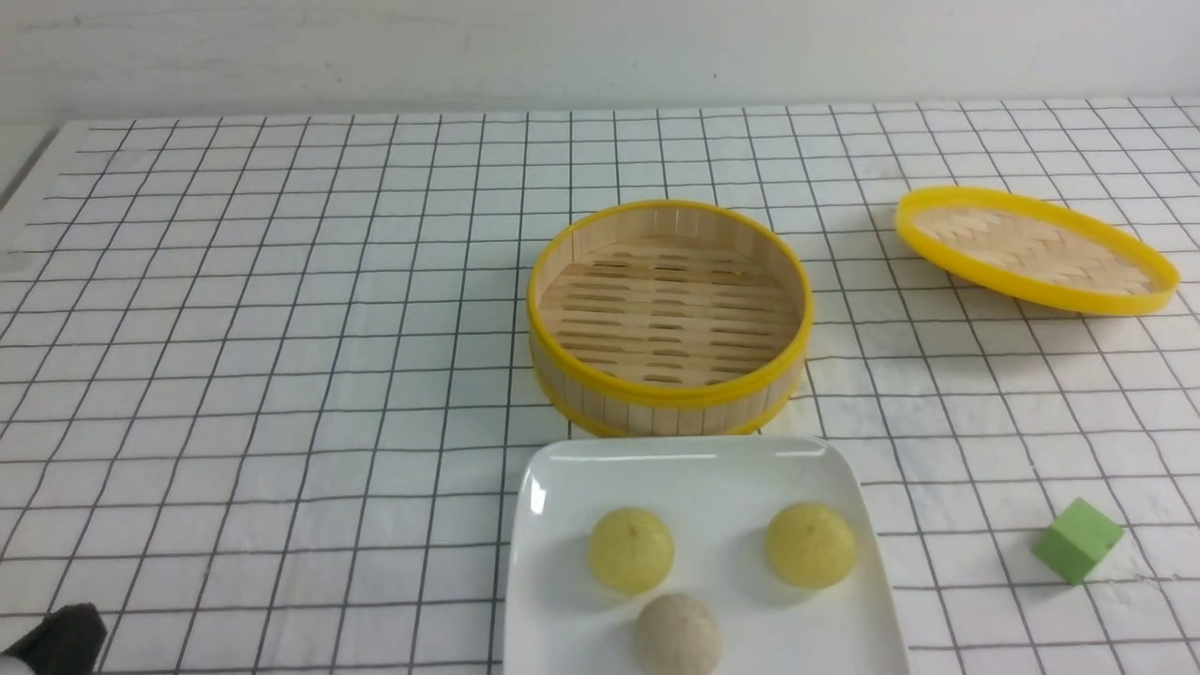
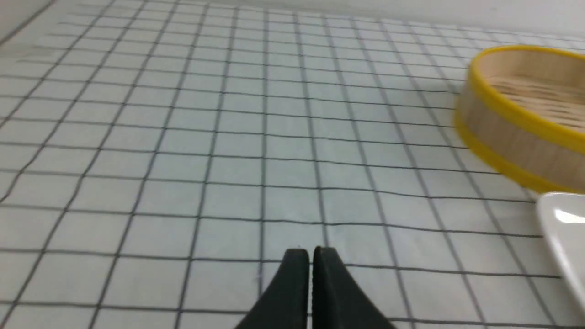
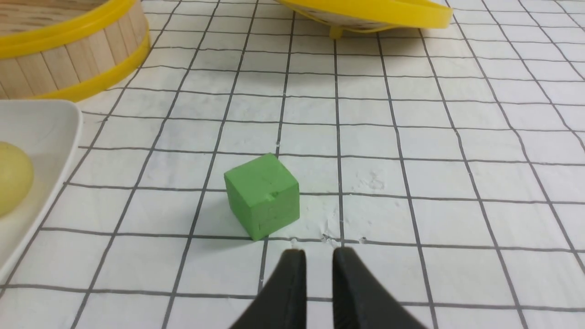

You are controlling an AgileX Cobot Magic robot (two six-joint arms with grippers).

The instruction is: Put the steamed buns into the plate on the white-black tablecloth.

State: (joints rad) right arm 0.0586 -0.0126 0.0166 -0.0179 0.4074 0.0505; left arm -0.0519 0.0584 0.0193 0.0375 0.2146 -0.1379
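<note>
Two pale yellow steamed buns [image 1: 630,549] [image 1: 810,544] lie side by side in the white square plate [image 1: 694,450], which rests on the white-black tablecloth [image 1: 281,328] at the near middle. The right wrist view catches the edge of one bun [image 3: 11,183] inside the plate's rim [image 3: 45,128]. My left gripper [image 2: 311,256] hovers low over bare cloth left of the plate, fingers almost touching and holding nothing; only a dark tip [image 1: 56,642] of it shows in the front view. My right gripper [image 3: 318,258] hangs just short of a green cube, jaws a little apart and empty.
A greyish-beige bun [image 1: 677,634] sits in the plate's near part. Behind the plate stands an empty yellow-rimmed bamboo steamer basket [image 1: 667,319]. Its woven lid [image 1: 1031,248] lies tilted at the far right. The green cube [image 1: 1078,539] rests right of the plate.
</note>
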